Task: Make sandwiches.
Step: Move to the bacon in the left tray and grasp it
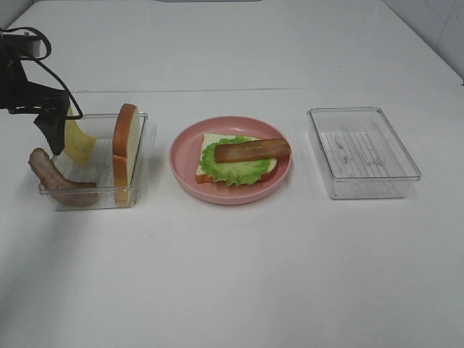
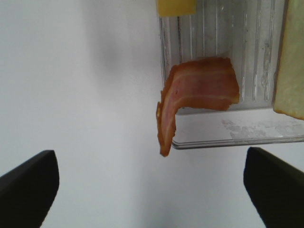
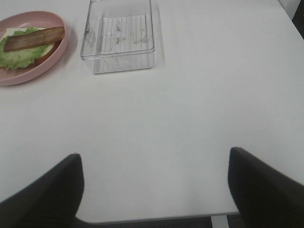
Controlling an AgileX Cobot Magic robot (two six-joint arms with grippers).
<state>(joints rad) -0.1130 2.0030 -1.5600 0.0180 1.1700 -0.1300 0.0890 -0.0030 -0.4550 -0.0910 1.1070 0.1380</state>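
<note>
Pink plate (image 1: 230, 199) at mid-table carries the half-built sandwich: lower bread slice (image 1: 209, 140), lettuce (image 1: 233, 171) over it, and first bacon strip (image 1: 252, 150) laid across the top. Left tray (image 1: 101, 202), beside the plate, holds the parts not yet placed. The second bacon strip (image 1: 52, 174) is draped over the tray's outer wall with one end hanging outside. The cheese square (image 1: 80, 143) leans near the far corner, and the upper bread slice (image 1: 125, 154) stands on edge against the wall nearest the plate.

Left gripper (image 2: 151, 159) hovers just outside this tray, jaws spread wide and holding nothing, its wrist view roughly centred on the draped strip. Right gripper (image 3: 154, 154) hangs over bare table, likewise wide apart and empty, well apart from the right tray (image 3: 118, 62).

Step in hand, as judged: fetching the second bacon strip. A sound grasp would take the strip at its crest over the wall, one finger on each face, with the pads kept off the plastic. A straight lift should free the hanging end without dragging the light tray. The strip looks limp and will likely droop, so it is best lowered flat beside the first strip.
</note>
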